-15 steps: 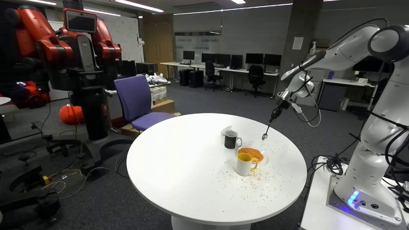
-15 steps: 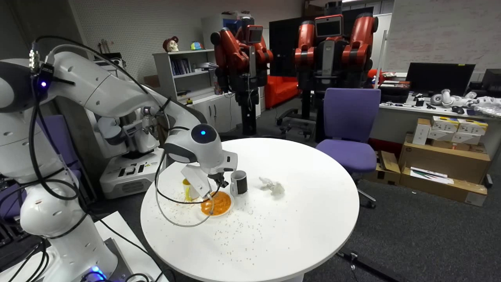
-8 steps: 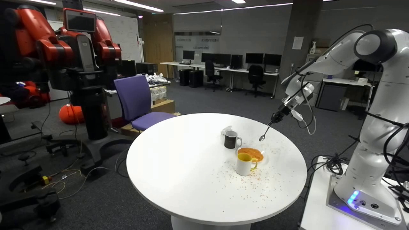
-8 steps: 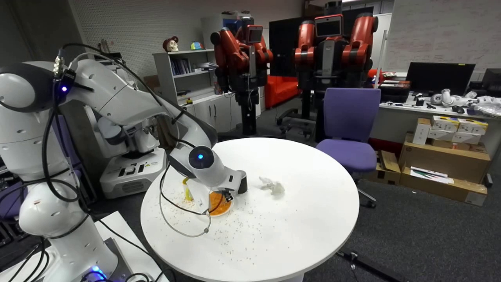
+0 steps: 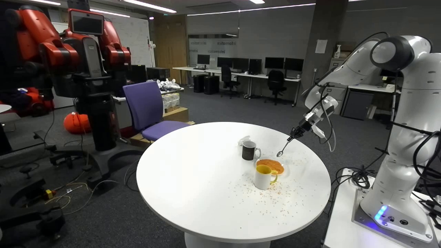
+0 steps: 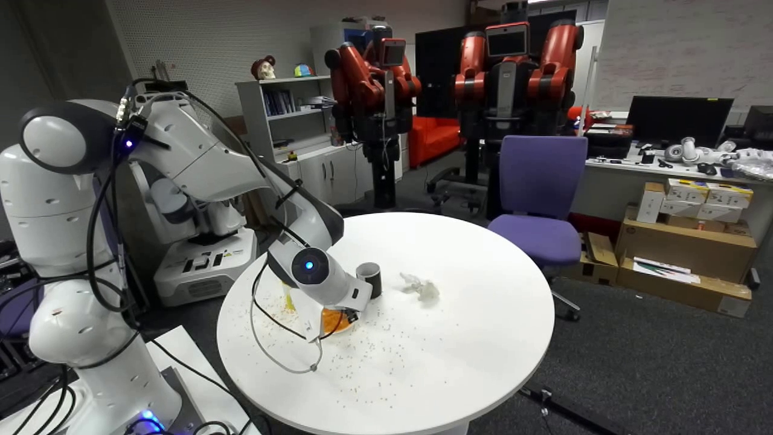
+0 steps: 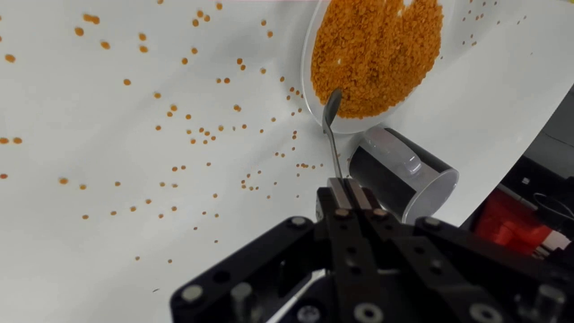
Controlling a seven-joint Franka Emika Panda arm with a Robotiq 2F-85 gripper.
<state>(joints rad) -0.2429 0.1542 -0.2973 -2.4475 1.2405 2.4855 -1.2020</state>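
Gripping a spoon [image 7: 331, 112] by its handle, the gripper [image 7: 344, 181] has its fingers [image 7: 338, 194] clenched together on the metal; the spoon slants down over the table [image 5: 193, 179], its tip near a white plate [image 7: 306, 76] of orange grains [image 5: 270, 162] but, in an exterior view, apart from them. Compared with a second ago, the spoon is lower and closer to the plate, and the arm [image 6: 332, 287] leans farther over the table, while the dark mug [image 7: 380, 179] and the yellow-lined mug [image 5: 262, 181] have stayed put. Behind the arm, in an exterior view, most of the yellow-lined mug, part of the plate and the dark mug's handle are hidden, and the spoon cannot be made out there. The wrist view cuts off part of the plate at its top edge
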